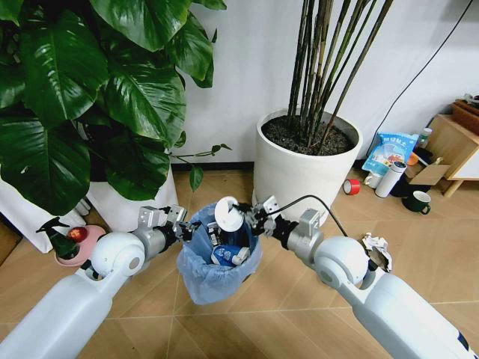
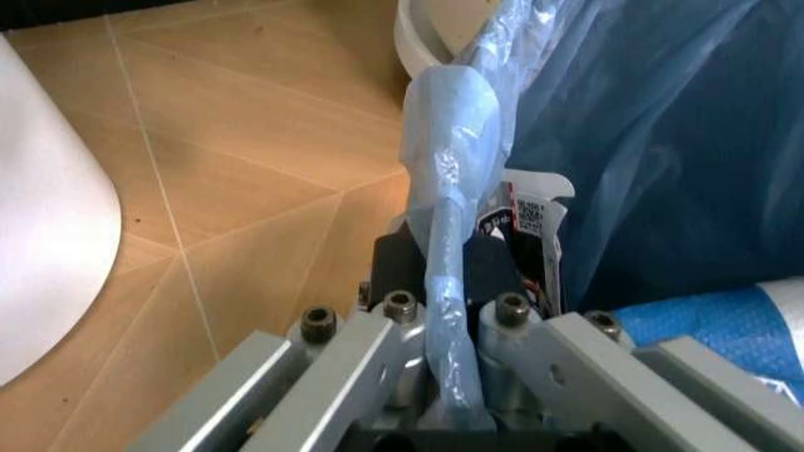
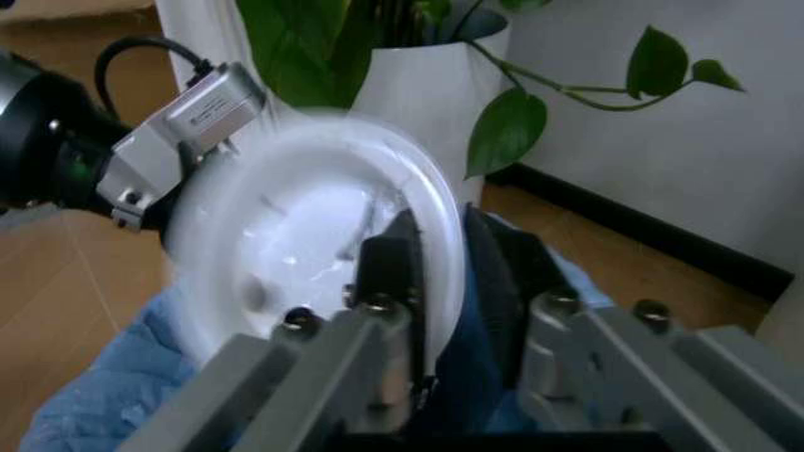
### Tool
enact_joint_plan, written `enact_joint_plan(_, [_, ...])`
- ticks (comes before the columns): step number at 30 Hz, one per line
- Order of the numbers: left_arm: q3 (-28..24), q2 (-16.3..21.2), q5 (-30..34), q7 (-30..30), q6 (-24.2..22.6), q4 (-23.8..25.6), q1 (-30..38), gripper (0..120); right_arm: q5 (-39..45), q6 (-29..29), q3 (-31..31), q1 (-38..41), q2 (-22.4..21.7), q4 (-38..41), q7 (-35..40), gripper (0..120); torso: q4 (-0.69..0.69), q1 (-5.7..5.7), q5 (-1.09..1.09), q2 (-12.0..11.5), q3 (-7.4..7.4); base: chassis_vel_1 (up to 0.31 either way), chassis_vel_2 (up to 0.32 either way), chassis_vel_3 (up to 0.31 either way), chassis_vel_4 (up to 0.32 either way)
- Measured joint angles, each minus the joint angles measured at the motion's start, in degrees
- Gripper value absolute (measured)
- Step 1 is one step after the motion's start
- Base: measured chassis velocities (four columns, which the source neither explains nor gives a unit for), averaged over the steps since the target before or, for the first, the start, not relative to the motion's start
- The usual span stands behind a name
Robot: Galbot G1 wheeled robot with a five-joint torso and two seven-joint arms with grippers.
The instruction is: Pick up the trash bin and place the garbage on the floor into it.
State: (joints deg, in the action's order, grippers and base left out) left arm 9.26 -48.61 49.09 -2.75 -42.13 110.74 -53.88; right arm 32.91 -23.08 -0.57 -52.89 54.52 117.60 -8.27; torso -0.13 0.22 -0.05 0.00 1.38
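Two arms meet at centre of head view. L gripper clamps the rim of the trash bin, which hangs off the floor between both arms, blue bag liner crinkled round it. R gripper sits over the bin mouth w/ a white round lid between its fingers. Inside the bin: a blue-white carton. Crumpled paper wad lies on the floor by the R arm. Big white pot w/ thin stalks stands just behind the bin.

L wrist view: fingers closed on a bunched fold of the bag at the bin edge; printed wrapper just inside.

R wrist view: lid on edge, fingers opening round its rim, blue liner below it.
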Motion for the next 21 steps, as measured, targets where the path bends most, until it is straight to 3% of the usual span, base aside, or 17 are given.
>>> enact_joint_plan(3, [0.0,-0.21,0.07,-0.07,0.0,0.0,0.02,0,-0.96,0.18,-0.95,0.23,0.01,-0.11,0.11,31,0.01,0.0,0.0,0.0,0.0,0.0,0.0,0.0,0.0])
enact_joint_plan(5, [-0.01,-0.28,0.09,-0.1,0.0,0.0,0.14,0,-1.09,0.32,-1.04,0.26,0.03,-0.29,0.2,33,0.01,0.0,0.01,0.0,0.0,0.0,0.0,0.0,0.0])
enact_joint_plan(15, [-0.04,-0.7,0.2,-0.39,0.0,0.39,0.3,0,-0.19,0.45,0.36,-0.15,0.01,0.41,1.45,72,0.01,0.0,0.01,0.0,0.0,0.0,0.0,0.0,0.0])
enact_joint_plan(21, [2.21,-1.01,0.19,-0.66,0.0,0.69,-1.29,0,0.49,-0.63,7.85,-4.24,-0.55,2.57,7.0,94,0.01,0.0,0.0,0.0,0.0,0.0,0.0,0.0,0.0])
